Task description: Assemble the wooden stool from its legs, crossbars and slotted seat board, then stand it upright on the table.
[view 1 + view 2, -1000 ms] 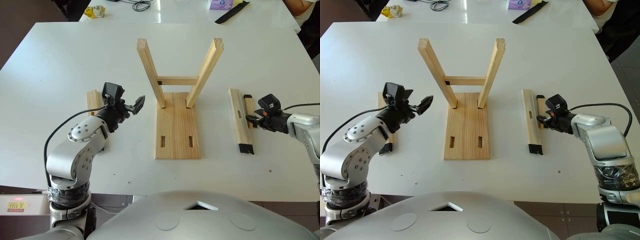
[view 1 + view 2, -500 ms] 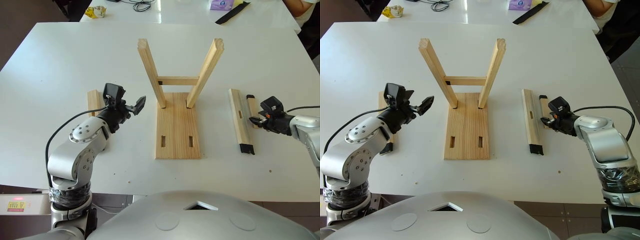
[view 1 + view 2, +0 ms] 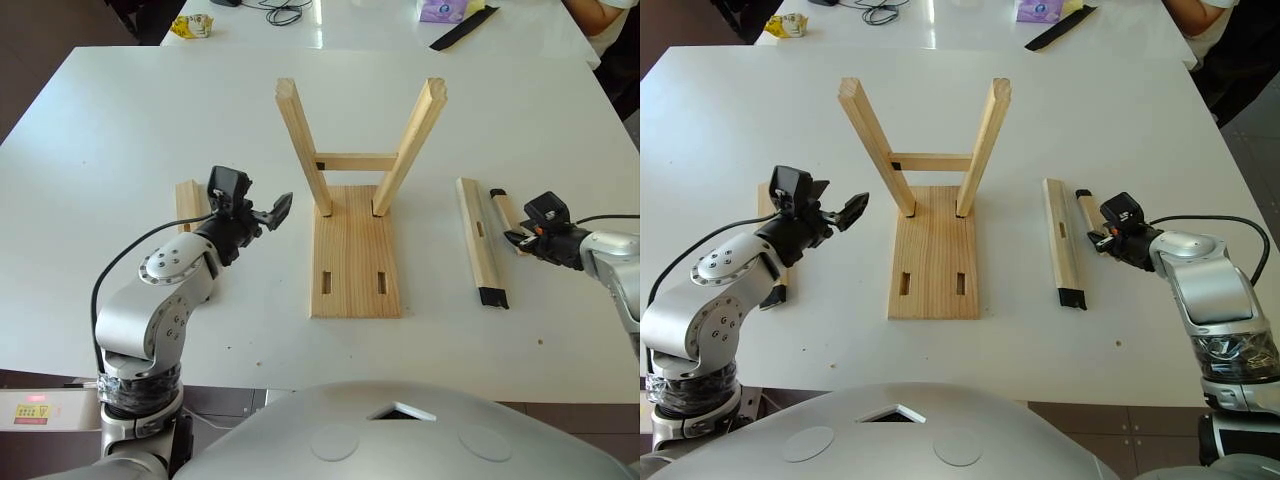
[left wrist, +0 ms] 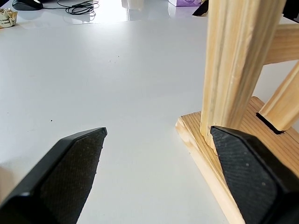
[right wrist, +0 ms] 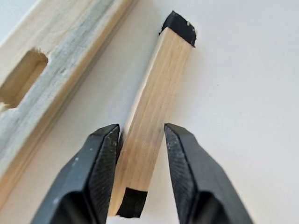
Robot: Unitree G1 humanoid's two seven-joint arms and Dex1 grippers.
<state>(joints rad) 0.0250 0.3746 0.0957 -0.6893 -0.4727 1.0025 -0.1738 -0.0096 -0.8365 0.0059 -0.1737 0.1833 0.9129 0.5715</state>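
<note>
Shifted right pincer (image 3: 516,238) rightward from leg (image 3: 478,245), now pinching crossbar (image 5: 154,116). Kept left pincer (image 4: 159,133) spread beside seat board (image 3: 355,260). Crossbar lift likely next.

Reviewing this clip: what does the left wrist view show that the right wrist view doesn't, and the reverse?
Only the left wrist view: the left gripper, open and holding nothing, facing a corner of the seat board, with an upright leg standing on it and the fitted crossbar running off from that leg.

Only the right wrist view: the right gripper, closed on a loose crossbar with black ends, which lies beside a loose leg that has a slot cut in it.

Both: the white table under everything.
</note>
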